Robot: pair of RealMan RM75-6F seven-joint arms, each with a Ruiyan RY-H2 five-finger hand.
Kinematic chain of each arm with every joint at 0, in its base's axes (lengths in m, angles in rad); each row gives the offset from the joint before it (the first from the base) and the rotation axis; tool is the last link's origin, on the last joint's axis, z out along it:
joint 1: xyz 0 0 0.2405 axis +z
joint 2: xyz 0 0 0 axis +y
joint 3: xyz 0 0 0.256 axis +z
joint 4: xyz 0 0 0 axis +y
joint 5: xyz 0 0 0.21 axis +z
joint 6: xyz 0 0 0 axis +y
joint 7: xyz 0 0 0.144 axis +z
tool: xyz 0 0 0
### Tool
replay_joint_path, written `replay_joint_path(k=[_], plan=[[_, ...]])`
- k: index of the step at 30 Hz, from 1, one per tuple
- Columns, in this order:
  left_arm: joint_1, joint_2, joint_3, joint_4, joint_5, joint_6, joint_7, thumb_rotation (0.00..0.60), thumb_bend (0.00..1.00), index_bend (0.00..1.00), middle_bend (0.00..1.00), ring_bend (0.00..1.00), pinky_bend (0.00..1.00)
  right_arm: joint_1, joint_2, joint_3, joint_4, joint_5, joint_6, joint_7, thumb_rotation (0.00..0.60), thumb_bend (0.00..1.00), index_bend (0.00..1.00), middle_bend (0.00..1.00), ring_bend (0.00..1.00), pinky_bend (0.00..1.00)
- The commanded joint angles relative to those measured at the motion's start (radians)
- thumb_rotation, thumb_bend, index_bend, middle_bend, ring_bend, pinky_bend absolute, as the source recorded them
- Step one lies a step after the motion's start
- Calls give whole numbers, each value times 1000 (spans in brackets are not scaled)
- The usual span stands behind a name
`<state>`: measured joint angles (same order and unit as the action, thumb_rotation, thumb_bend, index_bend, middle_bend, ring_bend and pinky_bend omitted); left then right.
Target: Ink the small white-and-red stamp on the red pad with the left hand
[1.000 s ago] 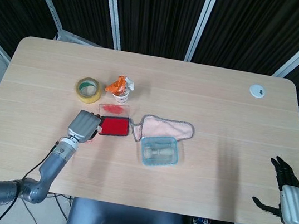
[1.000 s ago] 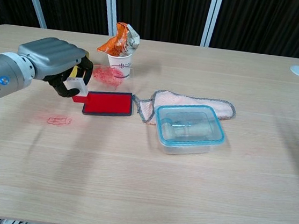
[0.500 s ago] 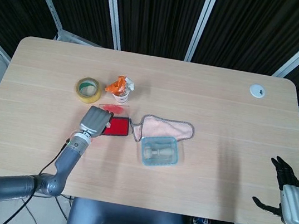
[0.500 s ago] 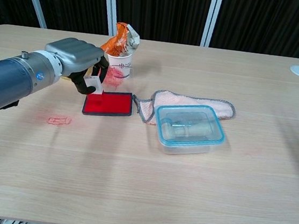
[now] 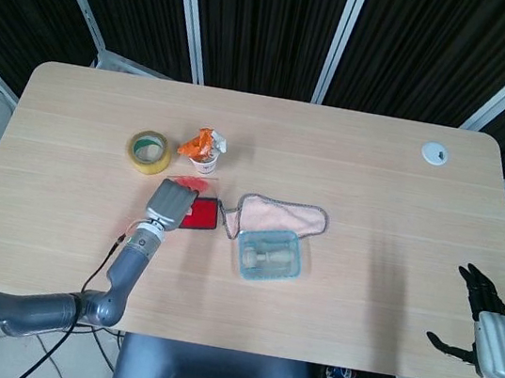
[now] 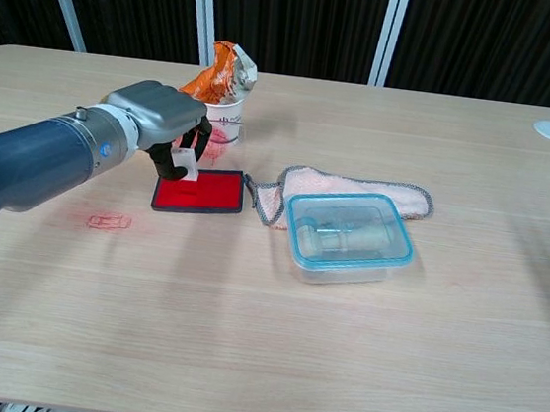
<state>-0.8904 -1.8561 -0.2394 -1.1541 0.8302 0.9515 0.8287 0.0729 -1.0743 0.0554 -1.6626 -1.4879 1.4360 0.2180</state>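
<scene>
From the head view, your left hand [image 5: 170, 203] sits over the near-left part of the red pad [image 5: 200, 218], covering only its left part; most of the pad shows. The stamp is hidden under the hand here. Your right hand [image 5: 488, 331] hangs off the counter's [image 5: 380, 161] right edge, fingers spread, holding nothing.

From the chest view, the left hand [image 6: 166, 119] grips the stamp [image 6: 182, 164] between thumb and fingers, upright, above the pad's [image 6: 202, 192] rear-left part. Its base looks at or just above the red surface; you cannot tell whether it touches. A cup [image 6: 221, 115] with an orange wrapper stands just behind the hand, and a cloth [image 6: 342, 187] and a lidded box [image 6: 349, 234] lie to the pad's right.

You look to be in the inking step itself. Next, press the stamp straight down with its face flat on the pad, then lift cleanly, minding the cup behind.
</scene>
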Motion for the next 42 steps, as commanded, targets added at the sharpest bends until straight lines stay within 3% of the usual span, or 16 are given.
replay_joint_path(k=[1,32,42], plan=[[-4,-6,0,10,-5,-4,-3,600,624,735,750,574,667,0,0,0,-1,0,-1,0,600,104,0,0,0,185],[-24,-56,26,130,-15,-61,-38,600,624,738,754,577,670,2,-1,1,-5,8,-7,-1,600,112,0,0,0,185],[-25,-42,19,113,-2,-47,-51,600,624,738,754,577,670,1,-2,2,-6,8,-6,-4,600,113,0,0,0,185]])
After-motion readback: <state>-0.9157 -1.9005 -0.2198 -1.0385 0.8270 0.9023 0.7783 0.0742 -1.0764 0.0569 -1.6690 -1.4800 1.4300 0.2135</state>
